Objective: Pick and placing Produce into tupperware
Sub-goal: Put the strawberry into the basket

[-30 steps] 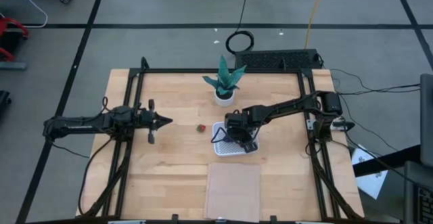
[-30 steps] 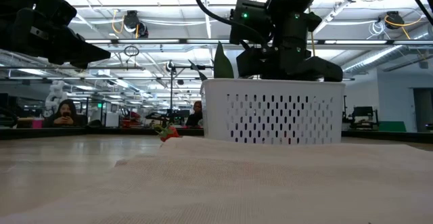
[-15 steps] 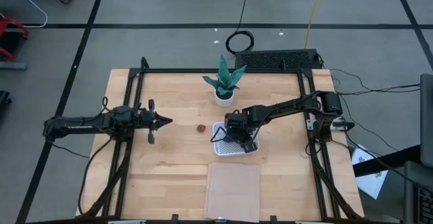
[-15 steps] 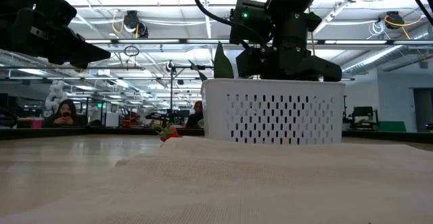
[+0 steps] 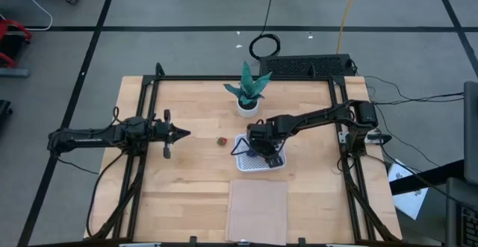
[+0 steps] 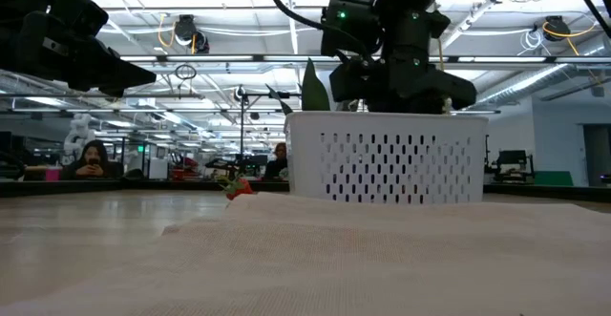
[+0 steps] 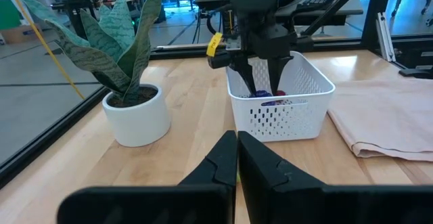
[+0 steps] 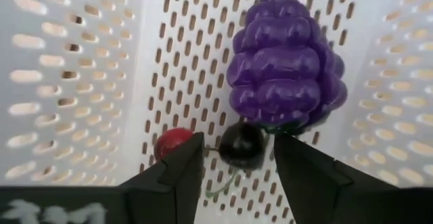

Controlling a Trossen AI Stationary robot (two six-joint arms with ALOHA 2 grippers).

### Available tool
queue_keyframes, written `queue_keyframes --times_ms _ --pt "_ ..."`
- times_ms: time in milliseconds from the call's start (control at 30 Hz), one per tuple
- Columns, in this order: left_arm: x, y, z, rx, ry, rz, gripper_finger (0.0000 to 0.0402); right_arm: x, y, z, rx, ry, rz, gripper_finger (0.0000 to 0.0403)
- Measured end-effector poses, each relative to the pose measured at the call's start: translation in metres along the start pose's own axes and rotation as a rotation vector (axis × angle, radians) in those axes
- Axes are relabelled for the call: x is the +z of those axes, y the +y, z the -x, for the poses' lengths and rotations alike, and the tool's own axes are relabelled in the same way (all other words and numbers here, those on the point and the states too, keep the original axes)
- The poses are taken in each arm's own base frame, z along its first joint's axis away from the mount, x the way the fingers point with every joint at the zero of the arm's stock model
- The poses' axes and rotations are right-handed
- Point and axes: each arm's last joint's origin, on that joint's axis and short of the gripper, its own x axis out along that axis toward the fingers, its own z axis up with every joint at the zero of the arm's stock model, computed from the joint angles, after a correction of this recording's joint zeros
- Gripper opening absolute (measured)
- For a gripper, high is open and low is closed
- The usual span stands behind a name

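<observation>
The right arm reaches in from the table's right edge toward the middle, its wrist bent so the right gripper points straight down. Its two dark fingers are spread apart with a small dark round object between them. The left arm lies stretched level over the table's left side, and the left gripper points toward the centre with its fingers pressed together.

No legible text or labels.

Probably a robotics lab: open hall with ceiling ducts and distant workstations.
</observation>
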Motion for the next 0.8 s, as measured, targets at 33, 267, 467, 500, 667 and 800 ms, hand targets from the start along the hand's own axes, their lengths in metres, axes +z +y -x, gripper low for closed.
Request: queue_keyframes --times_ms 33,267,467,500,667,800 --pt "0.0 0.0 0.0 0.0 0.0 0.0 0.0017 0.0007 0.0 0.0013 0.0 0.002 0.0 0.0165" --pt "0.0 0.0 0.0 0.0 0.0 0.0 0.0017 0.0024 -0.0013 0.0057 -0.051 0.027 0.005 0.0143" --pt "0.0 0.0 0.0 0.0 0.0 0.0 0.0017 0.0016 -0.0011 0.0059 -0.05 0.035 0.003 0.0113" --pt "-0.0001 0.0 0.0 0.0 0.001 0.0 0.0017 0.0015 -0.001 0.0061 -0.049 0.037 0.002 0.0107" --pt "0.0 0.0 0.0 0.0 0.0 0.0 0.0017 0.0005 -0.0015 0.0061 -0.079 0.055 0.009 0.0072" --pt "0.0 0.0 0.0 0.0 0.0 0.0 0.0017 0.0001 -0.0022 0.0062 -0.118 0.069 0.026 0.0035"
